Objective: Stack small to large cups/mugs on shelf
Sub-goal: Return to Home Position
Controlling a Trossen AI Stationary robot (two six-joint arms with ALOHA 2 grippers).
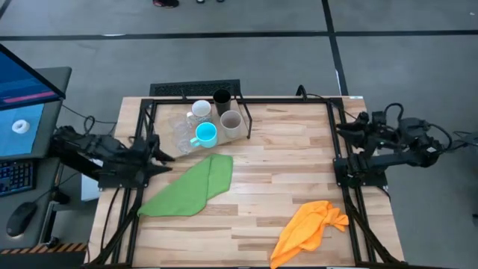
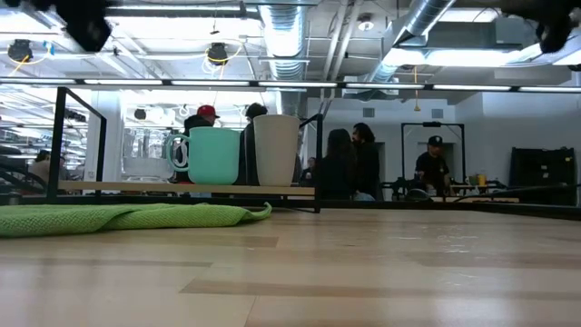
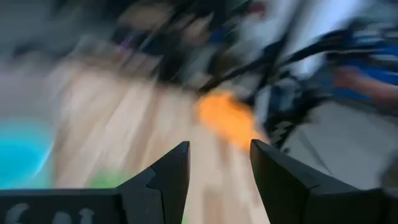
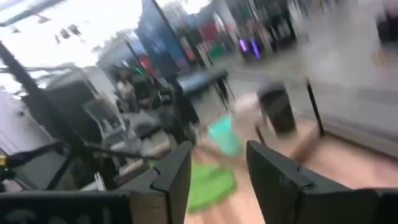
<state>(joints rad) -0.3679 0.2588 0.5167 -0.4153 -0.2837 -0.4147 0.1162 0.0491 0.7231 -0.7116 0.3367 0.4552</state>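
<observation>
The cups/mugs stand apart on the shelf [image 1: 166, 112] at the table's far left: a white mug [image 1: 200, 109], a black cup [image 1: 222, 97], a grey-beige cup [image 1: 231, 122], a blue mug [image 1: 206, 134] and clear glasses [image 1: 181, 133]. In the low view the blue mug [image 2: 214, 154] and grey-beige cup [image 2: 276, 150] rest upright on the shelf board [image 2: 136, 188]. My left gripper [image 1: 164, 158] hovers open at the table's left edge, near the shelf's near end. My right gripper [image 1: 342, 129] hovers open at the right edge. Both wrist views show bare gaps between the fingers [image 3: 219, 155] [image 4: 219, 155].
A green cloth [image 1: 190, 187] lies flat just in front of the shelf, left of centre. An orange cloth [image 1: 310, 228] lies crumpled at the near right. Bare wood lies between them and across the table's middle. People stand in the room beyond the far edge.
</observation>
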